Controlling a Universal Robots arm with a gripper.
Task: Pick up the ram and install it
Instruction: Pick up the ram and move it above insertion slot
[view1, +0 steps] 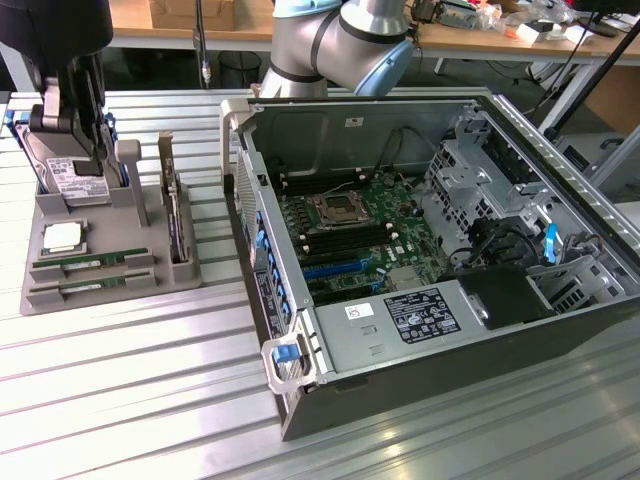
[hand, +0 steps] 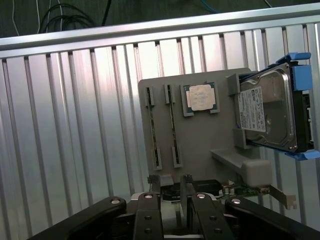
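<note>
ram (view1: 85, 263) (hand: 172, 125) and all else here rest on a ribbed metal tabletop (view1: 130, 380) (hand: 75, 125). largest on it is an open computer case (view1: 440, 365), lying on its side at the exterior view's right. its green motherboard (view1: 365, 235) is bare to the camera, with a square processor socket (view1: 335, 208) near its middle. the grey arm (view1: 320, 40) bends in above the case's far wall. at the exterior view's left sits a grey moulded holder (view1: 150, 235) (hand: 200, 145), near the case but not touching it. the black tool (view1: 88, 130) (hand: 171, 185) hangs over the holder's far end, by the hard drive (view1: 70, 170) (hand: 267, 110). its jaws stand apart and grip nothing. the drive, silver with a white label, leans in a blue-edged cradle. an expansion card (view1: 175, 215) stands on edge along the holder's side nearest the case. a square silver processor (view1: 62, 237) (hand: 201, 97) lies flat in its pocket. the ram rests in a narrow groove just beside that processor. its twin stick (view1: 95, 283) (hand: 155, 127) rests in the next groove, parallel, toward the holder's near edge. both are clear of the tool.
</note>
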